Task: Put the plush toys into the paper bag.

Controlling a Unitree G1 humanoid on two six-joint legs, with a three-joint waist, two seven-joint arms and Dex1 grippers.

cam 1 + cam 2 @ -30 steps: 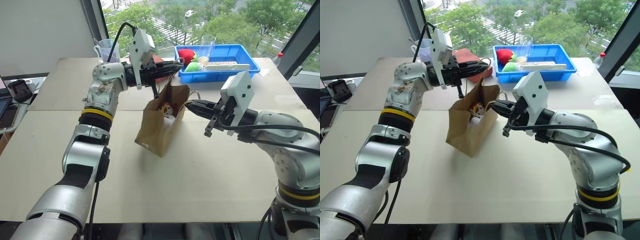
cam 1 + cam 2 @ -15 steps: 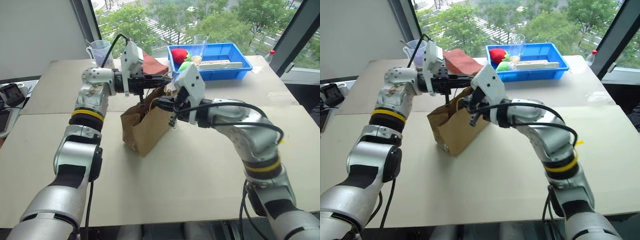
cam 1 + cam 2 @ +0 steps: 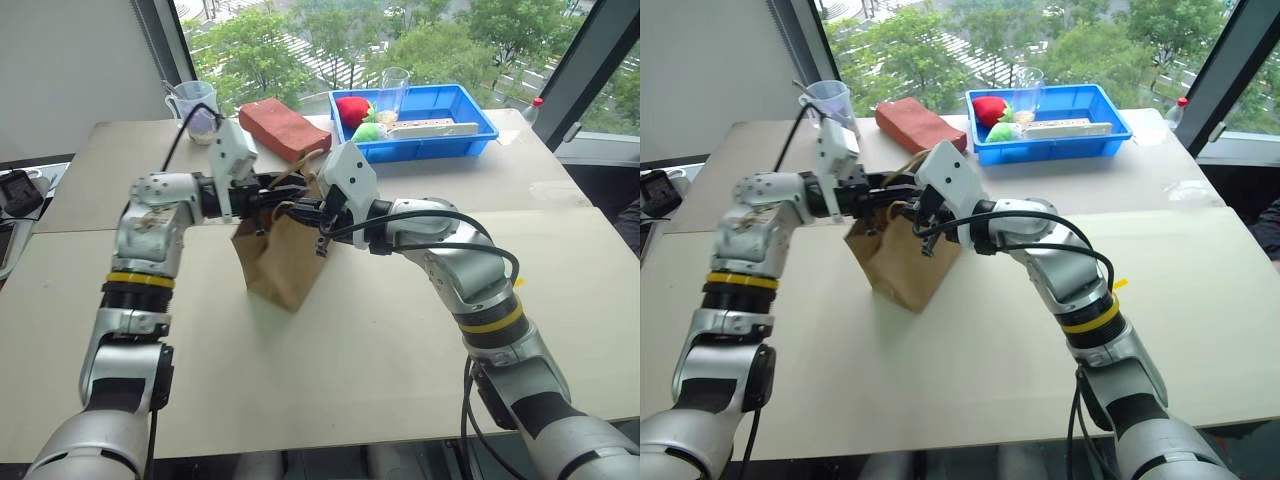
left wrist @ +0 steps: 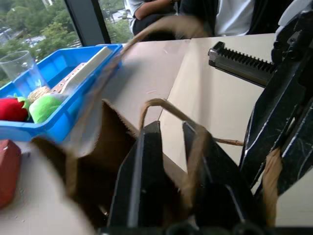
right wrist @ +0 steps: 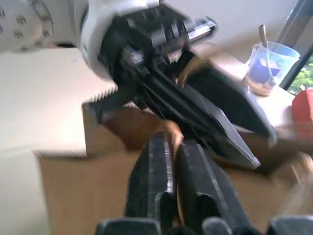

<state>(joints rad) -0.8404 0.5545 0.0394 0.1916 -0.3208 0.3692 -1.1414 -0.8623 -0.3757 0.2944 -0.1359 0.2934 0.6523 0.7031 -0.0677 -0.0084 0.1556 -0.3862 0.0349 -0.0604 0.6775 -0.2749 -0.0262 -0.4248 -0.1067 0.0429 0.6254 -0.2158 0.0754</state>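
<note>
Left gripper (image 4: 171, 142) parted, right gripper (image 5: 173, 147) narrow (cord handle between), paper bag (image 3: 283, 255).

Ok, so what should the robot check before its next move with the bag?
1. Paper bag standing upright on the table: ok.
2. Plush toys inside the bag: cannot tell, its inside is hidden.
3. Left claw opened: ok.
4. Left claw free of the handle cord: not ok, the cord loops over it.
5. Right claw clear of the bag: not ok, it is at the bag's mouth.
6. Blue tray away from the bag: ok.
</note>
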